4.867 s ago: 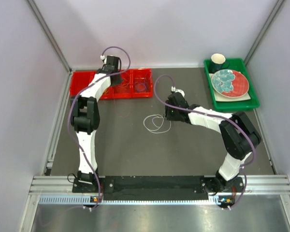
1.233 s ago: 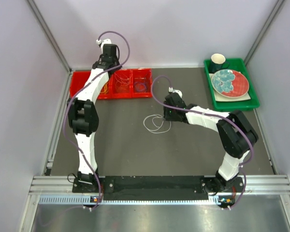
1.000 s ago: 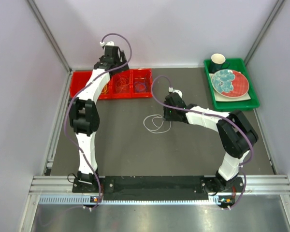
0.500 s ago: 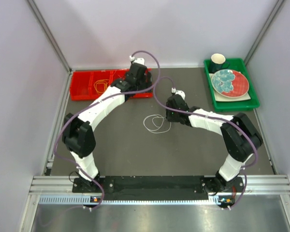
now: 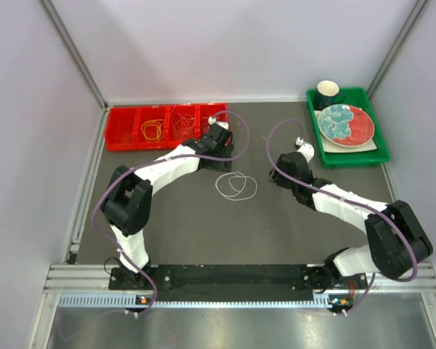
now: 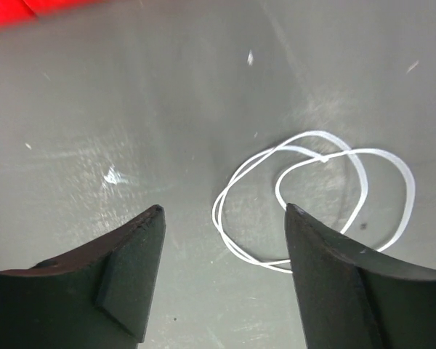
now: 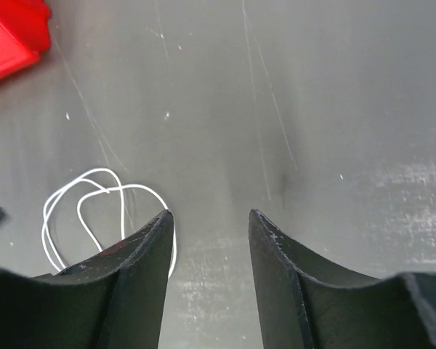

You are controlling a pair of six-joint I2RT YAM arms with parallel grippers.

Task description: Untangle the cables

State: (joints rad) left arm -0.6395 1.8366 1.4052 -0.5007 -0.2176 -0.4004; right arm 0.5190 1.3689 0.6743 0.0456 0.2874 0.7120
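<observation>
A white cable is shown lying in overlapping loops on the dark surface. The left gripper is seen near its far edge, jaws apart and empty. The right gripper is likewise spread, beside the loops. A yellow cable, and apparently thinner ones, are contained in the red tray.

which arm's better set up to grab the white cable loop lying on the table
Left, probably. In its wrist view the white cable lies just ahead, partly between its open jaws. In the right wrist view the cable sits off to the side, outside the open jaws, which face bare table.
</observation>
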